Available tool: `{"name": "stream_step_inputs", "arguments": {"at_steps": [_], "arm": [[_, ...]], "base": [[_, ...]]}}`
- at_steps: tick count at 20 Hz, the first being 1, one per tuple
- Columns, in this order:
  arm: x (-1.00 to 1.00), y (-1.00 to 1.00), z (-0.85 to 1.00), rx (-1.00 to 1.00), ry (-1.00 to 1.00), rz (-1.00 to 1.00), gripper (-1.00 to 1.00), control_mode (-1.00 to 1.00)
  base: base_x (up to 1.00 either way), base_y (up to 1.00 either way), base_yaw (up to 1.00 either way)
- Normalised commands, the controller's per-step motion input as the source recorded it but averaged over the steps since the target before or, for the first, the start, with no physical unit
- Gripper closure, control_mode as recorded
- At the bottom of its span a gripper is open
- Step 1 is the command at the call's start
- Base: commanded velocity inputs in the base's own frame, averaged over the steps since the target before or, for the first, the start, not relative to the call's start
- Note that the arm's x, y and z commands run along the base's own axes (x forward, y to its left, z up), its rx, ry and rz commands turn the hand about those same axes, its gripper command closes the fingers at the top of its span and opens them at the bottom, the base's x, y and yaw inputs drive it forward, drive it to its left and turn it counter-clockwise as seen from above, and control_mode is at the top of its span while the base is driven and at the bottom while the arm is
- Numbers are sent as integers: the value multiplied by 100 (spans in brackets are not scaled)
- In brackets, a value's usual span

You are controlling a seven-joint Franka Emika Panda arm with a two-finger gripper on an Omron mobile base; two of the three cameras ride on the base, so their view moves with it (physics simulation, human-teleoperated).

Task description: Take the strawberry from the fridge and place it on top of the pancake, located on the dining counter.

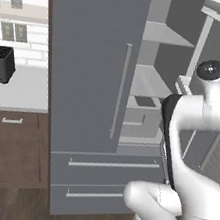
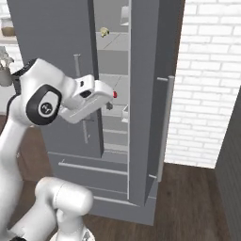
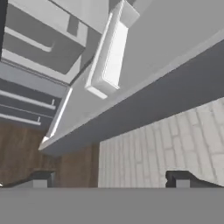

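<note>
While open, fridge (image 2: pixel 141 117) right door.

The fridge (image 2: pixel 141 117) stands with one grey door swung open toward the room, its long silver handle (image 2: pixel 165 127) off to the right of the claw (image 2: pixel 109 102) and its pale shelves showing through the gap just past the claw. The white arm reaches in from the left and holds the claw at that gap, about level with a middle shelf. A tiny red strawberry (image 2: pixel 115 94) sits right at the claw's upper edge, and high above it a small tan item (image 2: pixel 104 32) rests on an upper shelf.
</note>
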Motion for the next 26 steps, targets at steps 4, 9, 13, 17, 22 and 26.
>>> {"name": "stream_step_inputs", "arguments": {"at_steps": [4,9,13,17,22,26], "arm": [[32,56,-23,-40,30,-2,-100,-100],[75,-15,-63,-6,4,-1,-100,-100],[99,-29,-32,-1,15,0,-100,-100],[54,-16,-5,-3,4,0,-100,-100],[13,-34,-20,-1,2,-1,-100,-100],[2,-47,-30,0,3,-2,-100,-100]], "base": [[0,0,0],[0,0,0],[0,0,0],[0,0,0],[0,0,0],[0,0,0]]}}
